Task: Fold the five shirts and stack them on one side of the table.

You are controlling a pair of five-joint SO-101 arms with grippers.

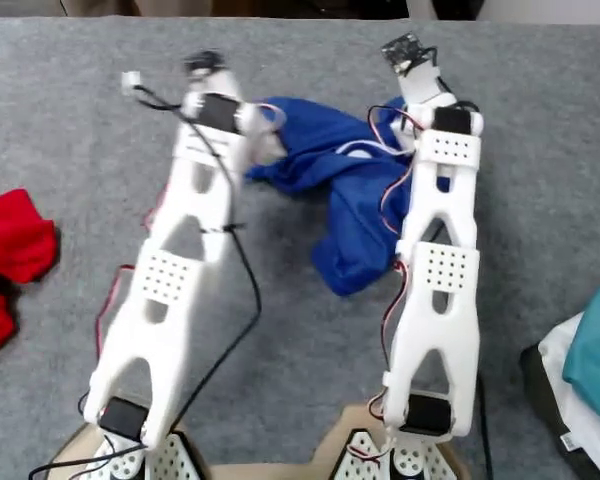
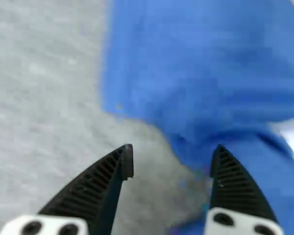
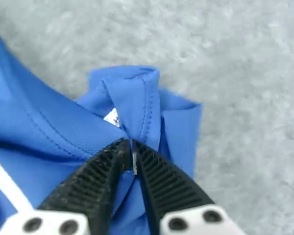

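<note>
My right gripper (image 3: 131,145) pinched a fold of the crumpled blue fabric shirt (image 3: 39,122); my left gripper (image 2: 174,149) gaped above its edge.

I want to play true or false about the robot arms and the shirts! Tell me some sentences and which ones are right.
1. The right tool is pinching a fold of the blue shirt. True.
2. The left tool is shut tight. False: it is open and holds nothing, above the blue shirt's edge and the grey table.
3. The blue shirt is folded flat and neat. False: it lies crumpled between the two arms.
4. A red shirt lies at one edge of the table. True.
</note>
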